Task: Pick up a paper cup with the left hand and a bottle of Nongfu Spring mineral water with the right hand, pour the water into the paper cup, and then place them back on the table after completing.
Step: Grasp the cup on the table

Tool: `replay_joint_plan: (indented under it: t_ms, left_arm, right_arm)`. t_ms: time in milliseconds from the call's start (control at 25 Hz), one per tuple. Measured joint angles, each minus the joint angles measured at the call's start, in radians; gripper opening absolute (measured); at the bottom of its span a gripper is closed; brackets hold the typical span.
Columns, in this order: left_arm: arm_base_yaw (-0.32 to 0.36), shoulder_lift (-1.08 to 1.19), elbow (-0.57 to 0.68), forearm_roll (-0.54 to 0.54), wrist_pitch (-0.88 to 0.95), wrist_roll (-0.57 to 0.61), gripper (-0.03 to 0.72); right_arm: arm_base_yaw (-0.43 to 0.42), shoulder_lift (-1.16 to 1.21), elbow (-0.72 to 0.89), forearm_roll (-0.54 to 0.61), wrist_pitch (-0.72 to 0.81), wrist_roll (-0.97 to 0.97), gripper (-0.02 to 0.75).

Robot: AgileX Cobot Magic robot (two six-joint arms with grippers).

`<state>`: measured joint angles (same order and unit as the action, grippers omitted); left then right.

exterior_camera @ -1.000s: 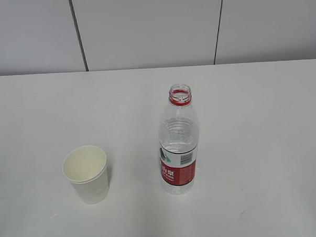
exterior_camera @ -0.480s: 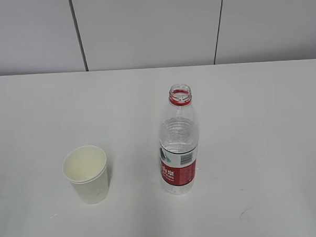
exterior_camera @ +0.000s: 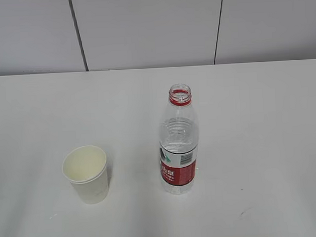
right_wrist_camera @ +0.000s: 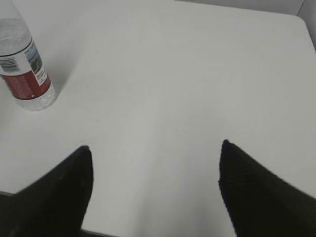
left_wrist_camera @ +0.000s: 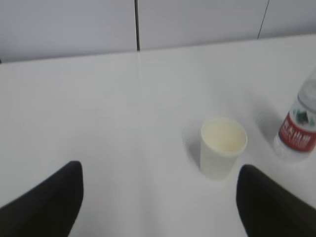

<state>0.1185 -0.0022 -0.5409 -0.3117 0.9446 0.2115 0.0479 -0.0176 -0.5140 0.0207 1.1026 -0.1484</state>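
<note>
A white paper cup [exterior_camera: 87, 174] stands upright and empty on the white table [exterior_camera: 263, 119], left of centre. An uncapped clear bottle [exterior_camera: 178, 143] with a red label stands to its right, holding clear water. Neither arm shows in the exterior view. In the left wrist view my left gripper [left_wrist_camera: 160, 170] is open and empty, with the cup [left_wrist_camera: 222, 147] ahead between the fingers, nearer the right finger [left_wrist_camera: 269, 202], and the bottle [left_wrist_camera: 298, 131] at the right edge. In the right wrist view my right gripper [right_wrist_camera: 155, 148] is open and empty; the bottle [right_wrist_camera: 24, 66] stands far to its upper left.
A grey panelled wall [exterior_camera: 143, 30] runs behind the table's far edge. The table's front edge shows at the bottom of the right wrist view [right_wrist_camera: 123, 233]. A faint scuff mark [exterior_camera: 245, 213] lies on the table at the front right.
</note>
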Motion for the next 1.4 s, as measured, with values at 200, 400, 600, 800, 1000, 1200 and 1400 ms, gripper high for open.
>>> replay_joint_plan:
  t_ms: [200, 400, 600, 800, 1000, 1200, 1400]
  left_arm:
    - [0.000, 0.000, 0.062, -0.085, -0.167, 0.085, 0.574]
    - [0.000, 0.000, 0.151, -0.267, -0.290, 0.223, 0.559]
    - [0.000, 0.020, 0.180, -0.337, -0.396, 0.297, 0.547]
    - [0.000, 0.090, 0.180, -0.345, -0.436, 0.368, 0.542]
    - [0.000, 0.115, 0.181, -0.344, -0.436, 0.481, 0.542]
    - [0.000, 0.116, 0.181, -0.351, -0.436, 0.501, 0.542]
    - [0.000, 0.116, 0.181, -0.354, -0.436, 0.503, 0.535]
  right_arm:
    - [0.000, 0.028, 0.007, 0.046, -0.169, -0.095, 0.587]
    - [0.000, 0.081, 0.058, 0.105, -0.335, -0.140, 0.587]
    - [0.000, 0.142, 0.130, 0.133, -0.532, -0.187, 0.587]
    - [0.000, 0.205, 0.146, 0.154, -0.614, -0.193, 0.587]
    - [0.000, 0.207, 0.146, 0.163, -0.624, -0.196, 0.587]
    - [0.000, 0.207, 0.146, 0.164, -0.625, -0.198, 0.587]
    - [0.000, 0.207, 0.146, 0.164, -0.626, -0.199, 0.587]
